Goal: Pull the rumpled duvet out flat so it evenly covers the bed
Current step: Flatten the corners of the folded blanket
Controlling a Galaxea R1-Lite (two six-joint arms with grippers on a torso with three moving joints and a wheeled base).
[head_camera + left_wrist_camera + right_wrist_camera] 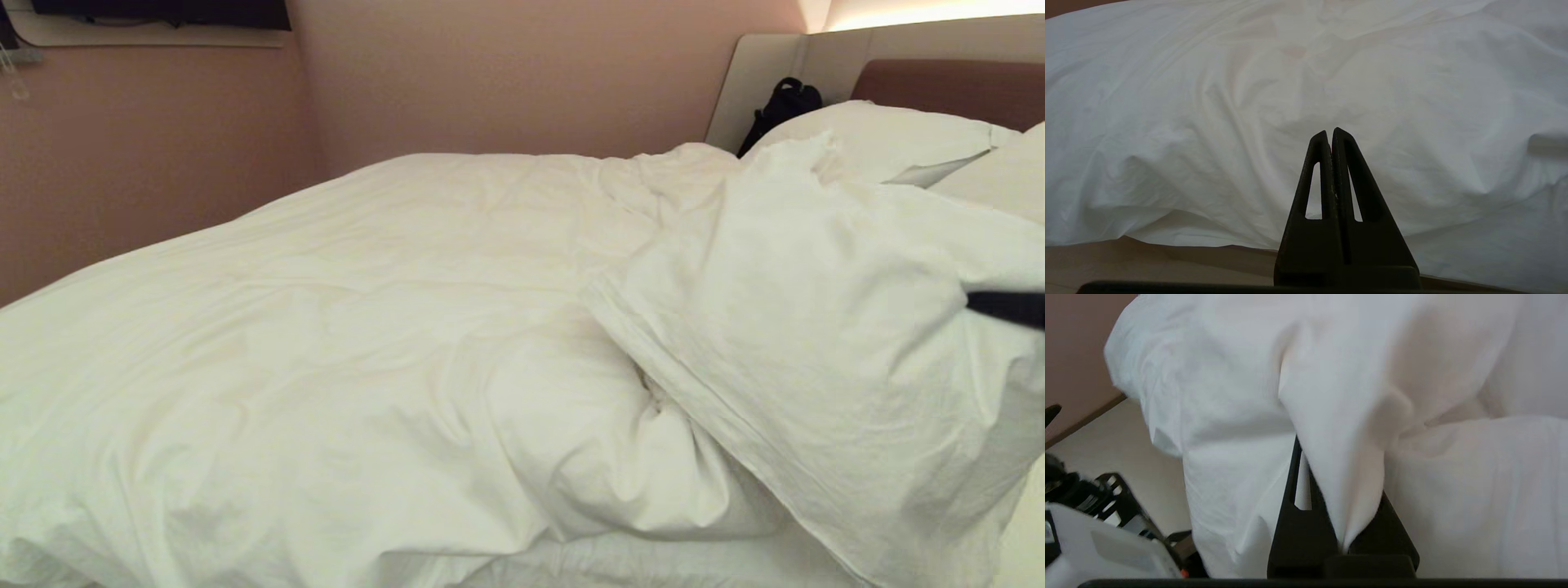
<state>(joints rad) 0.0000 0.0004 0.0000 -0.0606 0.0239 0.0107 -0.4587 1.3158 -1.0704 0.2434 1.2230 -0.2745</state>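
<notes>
1. The right pincer (1345, 522), at the scene's right edge, grips a fold of the thick puffy white duvet (408, 327).
2. The duvet lies rumpled across the low bed (947, 86).
3. The left pincer (1331, 136) is closed, empty, near the duvet's edge.

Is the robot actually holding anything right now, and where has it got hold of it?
Yes: the right gripper pinches a fold of the duvet near the pillows. The left gripper is shut on nothing.
</notes>
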